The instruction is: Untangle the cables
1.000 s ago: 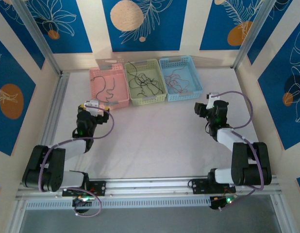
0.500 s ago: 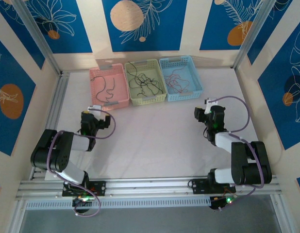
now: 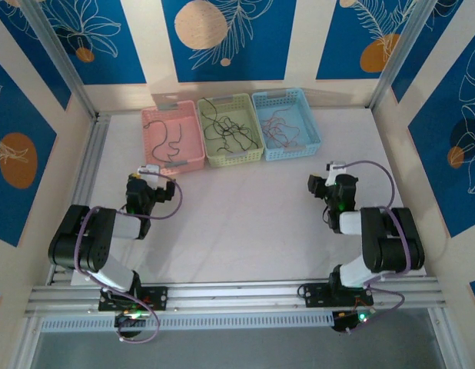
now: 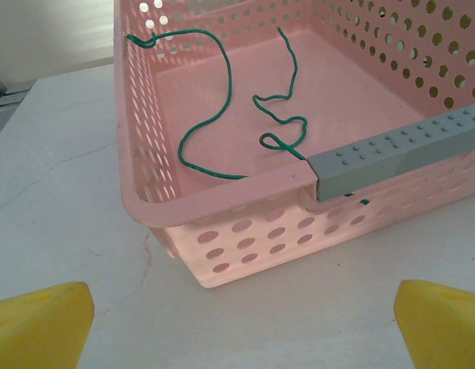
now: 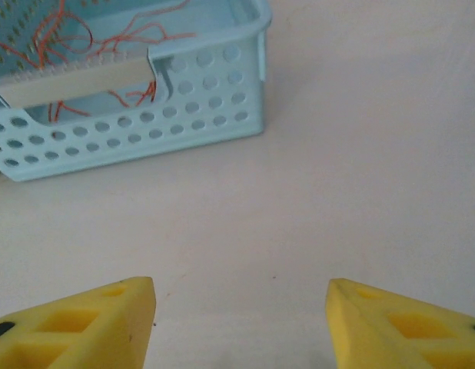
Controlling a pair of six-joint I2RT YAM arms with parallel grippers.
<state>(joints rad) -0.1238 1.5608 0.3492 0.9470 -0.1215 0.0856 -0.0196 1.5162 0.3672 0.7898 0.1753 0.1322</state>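
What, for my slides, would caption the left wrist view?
Open left gripper faces a pink basket holding a green cable, grey strip on its near rim.

white worktop (image 3: 245, 223), three perforated baskets side by side along its far edge, pink basket (image 3: 181, 164) left, green basket (image 3: 236, 157) middle, blue basket (image 3: 293, 151) right, blue patterned wall panels (image 3: 222, 38) behind

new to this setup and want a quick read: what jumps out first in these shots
A row of three perforated plastic baskets at the table's far edge: the pink basket on the left holds a thin green wire, the pale green basket in the middle dark wires, the light blue basket on the right orange-red wires. Nearer, the left gripper and right gripper hang open and empty over the white tabletop.
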